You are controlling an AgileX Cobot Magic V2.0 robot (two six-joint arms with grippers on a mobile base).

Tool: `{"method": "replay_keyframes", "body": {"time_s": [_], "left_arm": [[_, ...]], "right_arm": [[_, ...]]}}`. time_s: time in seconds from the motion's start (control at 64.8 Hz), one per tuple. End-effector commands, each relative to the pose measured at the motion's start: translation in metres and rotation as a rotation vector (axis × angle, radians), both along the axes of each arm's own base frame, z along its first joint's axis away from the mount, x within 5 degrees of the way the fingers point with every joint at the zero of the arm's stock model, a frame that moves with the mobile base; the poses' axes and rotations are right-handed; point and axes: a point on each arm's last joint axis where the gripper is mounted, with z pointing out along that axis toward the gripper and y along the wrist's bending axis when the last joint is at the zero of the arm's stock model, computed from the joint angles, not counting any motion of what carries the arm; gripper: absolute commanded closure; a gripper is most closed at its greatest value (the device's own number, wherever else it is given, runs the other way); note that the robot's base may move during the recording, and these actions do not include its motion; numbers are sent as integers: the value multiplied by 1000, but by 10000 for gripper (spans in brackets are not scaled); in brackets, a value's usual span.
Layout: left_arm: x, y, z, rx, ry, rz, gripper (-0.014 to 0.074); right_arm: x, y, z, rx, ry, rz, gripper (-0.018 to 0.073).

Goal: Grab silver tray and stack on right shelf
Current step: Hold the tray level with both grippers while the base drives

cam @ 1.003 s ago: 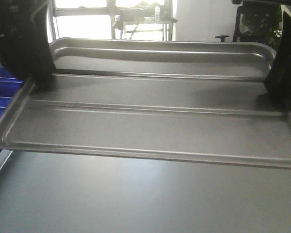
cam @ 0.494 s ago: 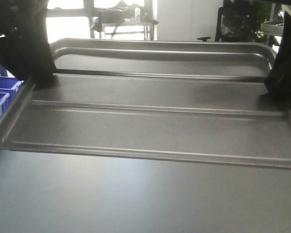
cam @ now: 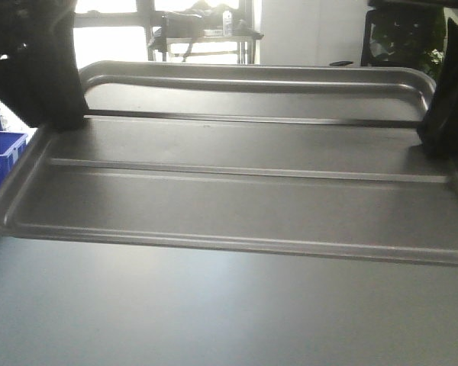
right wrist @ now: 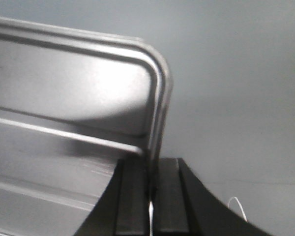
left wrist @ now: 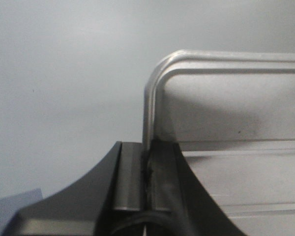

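Backlit by bright windows [cam: 107, 46], with a broad grey surface [cam: 214, 320] filling the foreground. Holds the silver tray [cam: 237, 198] level and seemingly clear above it, framed just as a second ago. Left gripper [left wrist: 146, 172] clamped on one short rim, right gripper [right wrist: 150, 182] pinching the other. Has swung against the room: blue bins [cam: 4, 149] sliding off leftward, far cart [cam: 202, 27] shifted. Reads as transit toward the right shelf, not in view yet. Shows no obstacle, though little shows past the tray.
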Motion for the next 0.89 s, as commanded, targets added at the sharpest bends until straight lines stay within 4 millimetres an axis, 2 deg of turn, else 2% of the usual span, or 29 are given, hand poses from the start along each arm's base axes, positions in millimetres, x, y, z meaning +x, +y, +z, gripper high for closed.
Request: {"method": "replay_keyframes", "body": {"time_s": [0.0,0.879], "left_arm": [[1,5,18,-8,-77,-1,689],[1,5,18,-10,-76,-1,689]], "right_arm": [[1,-5,13,-23,-59,18,503],[1,-5,13,-23,-59,18,503]]}}
